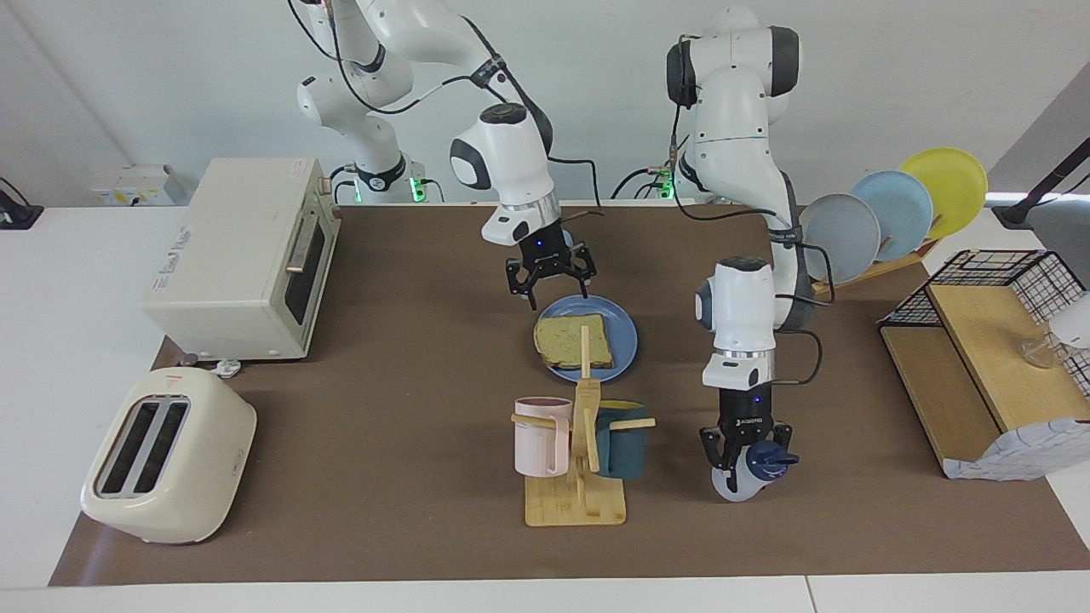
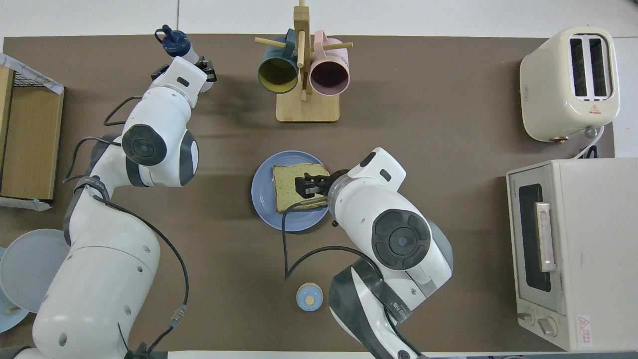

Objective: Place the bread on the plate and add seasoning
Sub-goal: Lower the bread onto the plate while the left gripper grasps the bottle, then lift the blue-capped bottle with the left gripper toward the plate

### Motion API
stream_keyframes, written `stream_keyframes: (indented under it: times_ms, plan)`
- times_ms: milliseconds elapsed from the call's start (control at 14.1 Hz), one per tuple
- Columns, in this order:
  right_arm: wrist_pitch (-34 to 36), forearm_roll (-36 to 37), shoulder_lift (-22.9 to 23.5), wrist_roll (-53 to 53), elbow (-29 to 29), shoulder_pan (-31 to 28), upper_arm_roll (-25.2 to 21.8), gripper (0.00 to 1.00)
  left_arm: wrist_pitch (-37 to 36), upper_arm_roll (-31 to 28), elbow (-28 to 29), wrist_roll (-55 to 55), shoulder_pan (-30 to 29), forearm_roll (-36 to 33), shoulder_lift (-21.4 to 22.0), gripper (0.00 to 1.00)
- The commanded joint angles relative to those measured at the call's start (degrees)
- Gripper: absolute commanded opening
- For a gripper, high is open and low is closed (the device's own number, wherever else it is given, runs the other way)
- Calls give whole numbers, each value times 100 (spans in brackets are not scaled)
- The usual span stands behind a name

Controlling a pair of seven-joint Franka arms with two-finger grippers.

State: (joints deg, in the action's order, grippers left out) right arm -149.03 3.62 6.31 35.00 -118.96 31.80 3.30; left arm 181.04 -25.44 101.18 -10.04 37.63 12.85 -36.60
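While lying flat at frame centre of the facing view, bread [image 1: 574, 341] reaches over the rim of the plate [image 1: 624, 324] on the left, blue margin showing on every other edge. Just above it in the frame, right pincer [image 1: 549, 291] hangs empty with fingers spread wide, clear of the slice. Lower right of centre, left pincer [image 1: 742, 451] clamped shut around the seasoning [image 1: 737, 482], bottle tilted, navy cap pointing toward the right edge of the frame. Mug rack [image 1: 578, 460] stands between plate and bottom edge, just beside the bottle. Open brown desk [image 1: 400, 400] left of centre, up to toaster [image 1: 168, 455] and oven [image 1: 243, 258] at frame left.
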Motion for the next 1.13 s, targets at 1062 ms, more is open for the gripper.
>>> stream_keyframes:
  times_ms: [1062]
  plan:
    - [2976,-3172,-15,-73,2087,-430,39,100,-5884,38,631,4771,-10,-99,3580,0]
